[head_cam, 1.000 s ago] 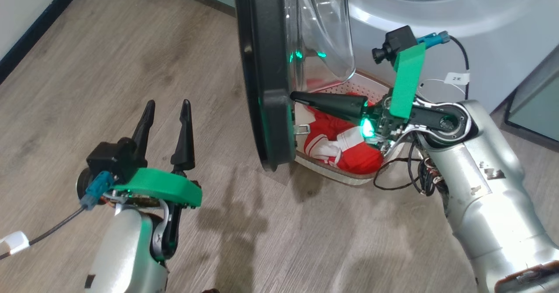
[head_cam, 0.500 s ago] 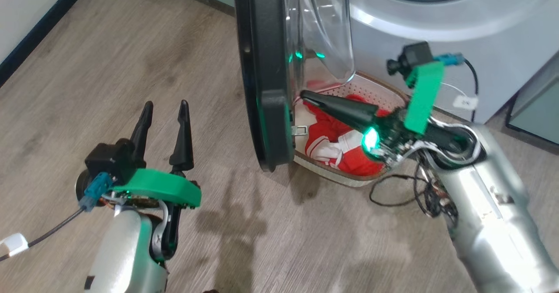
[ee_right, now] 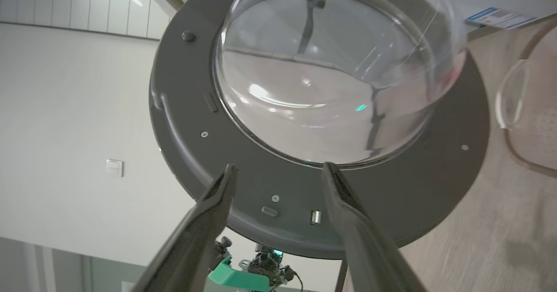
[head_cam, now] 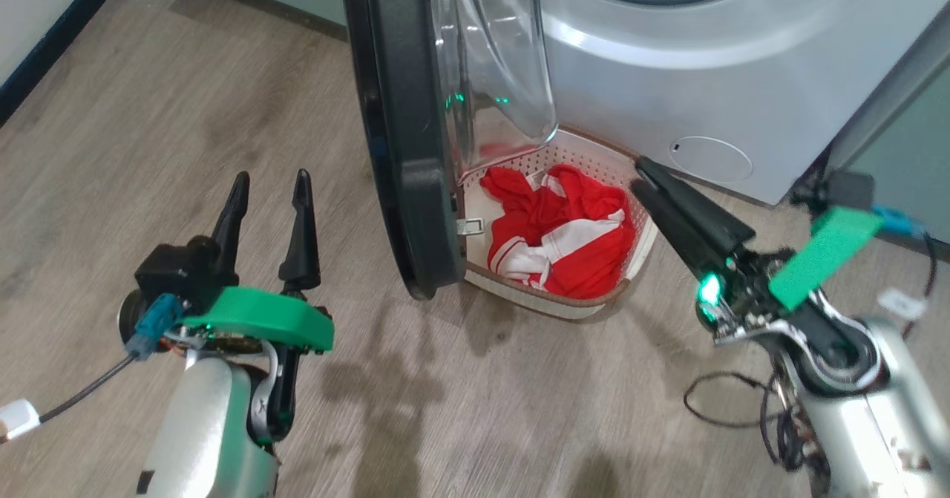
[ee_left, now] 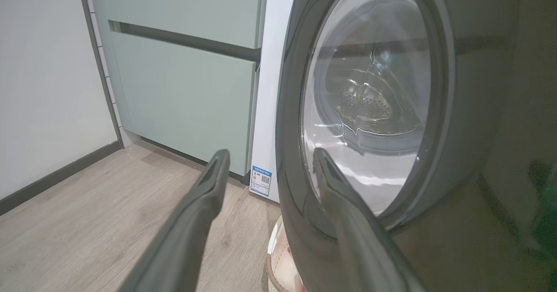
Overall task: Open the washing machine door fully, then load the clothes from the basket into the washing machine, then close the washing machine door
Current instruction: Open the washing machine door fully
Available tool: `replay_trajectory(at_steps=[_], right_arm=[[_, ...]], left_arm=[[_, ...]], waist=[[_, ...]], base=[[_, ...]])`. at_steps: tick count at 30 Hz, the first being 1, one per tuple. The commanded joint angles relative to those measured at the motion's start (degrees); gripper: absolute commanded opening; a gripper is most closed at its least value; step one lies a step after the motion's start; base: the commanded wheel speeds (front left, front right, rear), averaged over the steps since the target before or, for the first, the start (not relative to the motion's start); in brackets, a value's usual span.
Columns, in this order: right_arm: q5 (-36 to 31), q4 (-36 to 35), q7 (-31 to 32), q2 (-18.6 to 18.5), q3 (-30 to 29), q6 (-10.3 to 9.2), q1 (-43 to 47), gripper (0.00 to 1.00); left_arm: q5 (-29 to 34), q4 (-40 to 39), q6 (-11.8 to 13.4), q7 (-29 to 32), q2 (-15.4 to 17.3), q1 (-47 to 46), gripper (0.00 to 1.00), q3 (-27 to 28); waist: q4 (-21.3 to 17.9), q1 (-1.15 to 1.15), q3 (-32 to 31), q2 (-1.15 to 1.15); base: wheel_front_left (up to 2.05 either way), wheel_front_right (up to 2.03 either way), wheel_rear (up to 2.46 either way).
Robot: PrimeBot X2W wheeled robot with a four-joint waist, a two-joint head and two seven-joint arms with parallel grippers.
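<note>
The washing machine door [head_cam: 397, 134] stands open, edge-on to the head view, its glass bowl [head_cam: 493, 60] bulging toward the white washing machine [head_cam: 668, 75]. Behind the door's lower edge, the cream basket [head_cam: 571, 306] holds red and white clothes [head_cam: 564, 238]. My right gripper [head_cam: 638, 175] is open and empty at the basket's right side, apart from the door; its wrist view faces the door's inner ring [ee_right: 196, 118] and bowl [ee_right: 330, 74]. My left gripper [head_cam: 271, 186] is open and empty left of the door, facing the door's outer side [ee_left: 435, 109].
Pale green cabinets [ee_left: 182, 87] stand left of the washer, by a white wall with a dark skirting. The round filter cap [head_cam: 709, 158] sits low on the washer front, a blue label [ee_left: 261, 181] at its corner. Loose cables [head_cam: 735, 401] hang by my right arm above the wood floor.
My right gripper has drawn back from the door's inner edge over the basket to the basket's right side. The head camera has shifted. My left gripper has not moved.
</note>
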Motion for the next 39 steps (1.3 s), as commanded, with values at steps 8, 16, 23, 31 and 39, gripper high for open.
replay_trajectory(at_steps=[8,16,23,31,39], right_arm=[[-6.61,-8.35,-11.95,2.16,-2.07,0.05,7.39,1.00],[-26.18,-8.40,-27.23,2.26,-3.40,0.05,3.91,1.00],[-53.64,-5.81,-36.97,1.18,-2.26,0.05,-0.45,1.00],[-77.05,-1.29,-41.05,2.90,-1.50,0.05,0.45,1.00],[-82.61,3.20,-42.55,4.47,-1.67,0.05,2.81,1.00]], left_arm=[[0.73,-1.47,-0.54,-0.29,0.98,0.08,1.00,2.85],[1.22,-1.03,-1.08,-0.29,0.98,0.09,1.00,3.22],[2.01,-0.58,-1.38,-0.29,0.98,0.27,1.00,3.33],[2.63,-0.24,-1.51,-0.29,0.98,0.80,1.00,3.50],[3.35,0.39,-1.75,-0.29,0.98,1.69,1.00,3.51]], waist=[[-0.86,0.00,-0.84,0.00],[-0.85,0.00,-1.25,0.00],[-0.30,0.00,-2.58,0.00],[-0.03,0.00,-3.85,0.00],[-0.14,0.00,-5.40,0.00]], base=[[0.00,0.00,0.00],[0.00,0.00,0.00],[0.00,0.00,0.00],[0.00,0.00,0.00],[0.00,0.00,0.00]])
